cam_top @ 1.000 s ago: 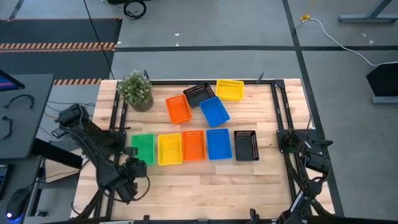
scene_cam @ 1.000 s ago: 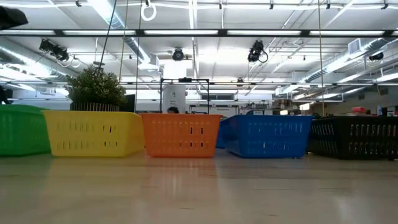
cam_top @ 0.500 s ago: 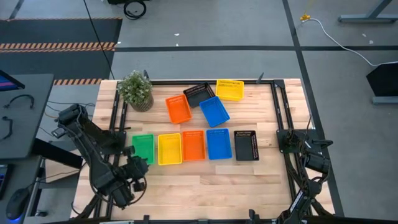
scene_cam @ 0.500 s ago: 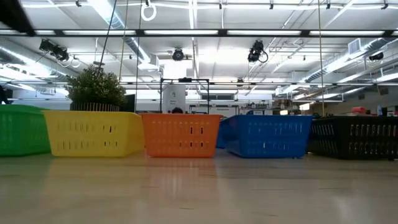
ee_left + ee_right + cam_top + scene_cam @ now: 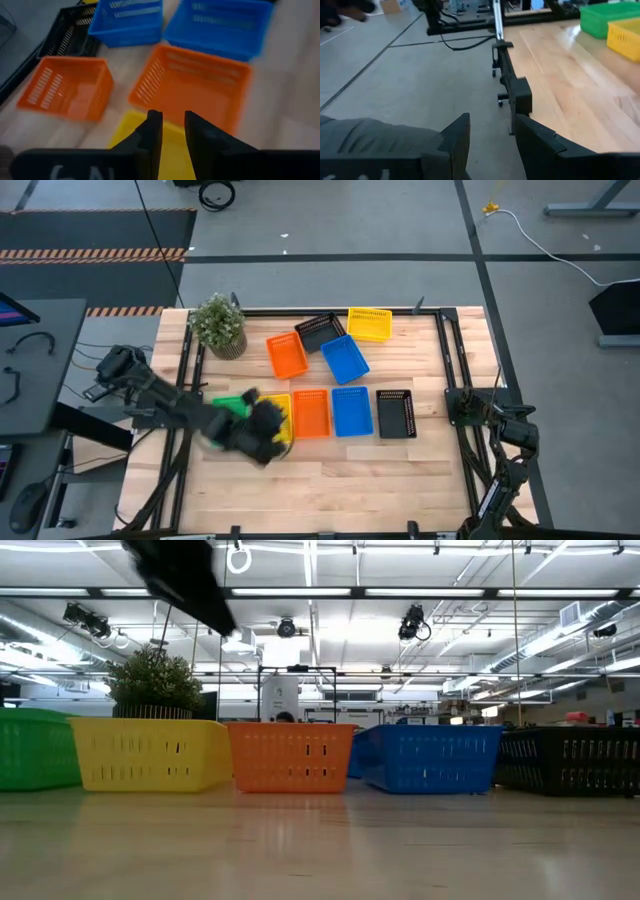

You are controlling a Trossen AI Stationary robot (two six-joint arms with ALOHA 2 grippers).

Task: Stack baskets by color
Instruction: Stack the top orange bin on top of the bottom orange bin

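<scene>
A row of baskets lies mid-table: green, yellow, orange, blue and black. Farther back lie an orange basket, a black one, a blue one and a yellow one. My left gripper hangs over the row's yellow basket, fingers a little apart with nothing between them. It partly hides the green basket. My right gripper waits open at the table's right edge.
A potted plant stands at the far left corner. A black metal frame runs along the table's edges. Bare wood lies between the basket row and the near edge. The left arm shows as a dark blur at the top of the low view.
My left gripper has swung quickly from the near left corner toward the right and far side, rising and rolling as it went. It now hangs over the row's yellow basket. The baskets have not moved.
</scene>
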